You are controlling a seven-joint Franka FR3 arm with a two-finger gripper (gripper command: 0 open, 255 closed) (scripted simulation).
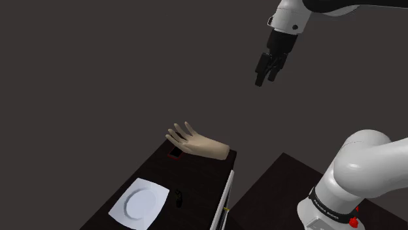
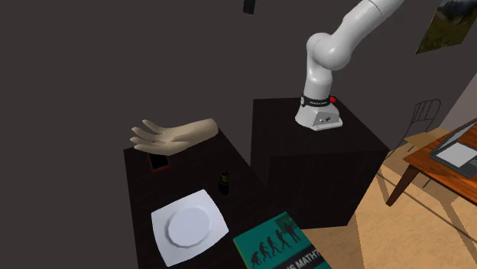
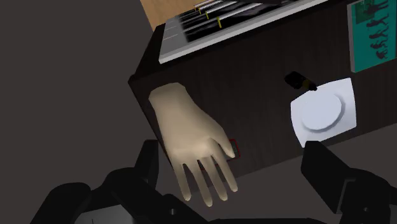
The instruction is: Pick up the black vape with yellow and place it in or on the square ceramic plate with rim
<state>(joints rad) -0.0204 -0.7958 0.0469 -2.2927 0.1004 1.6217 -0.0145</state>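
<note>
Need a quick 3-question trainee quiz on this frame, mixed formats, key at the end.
1. True or false: the black vape lies on the white square plate.
2. The gripper is: A) open, high above the table; B) shut on the vape; C) touching the plate.
3. Which lies closer to the vape, the plate or the model hand?
Key: 1 false; 2 A; 3 the plate.
</note>
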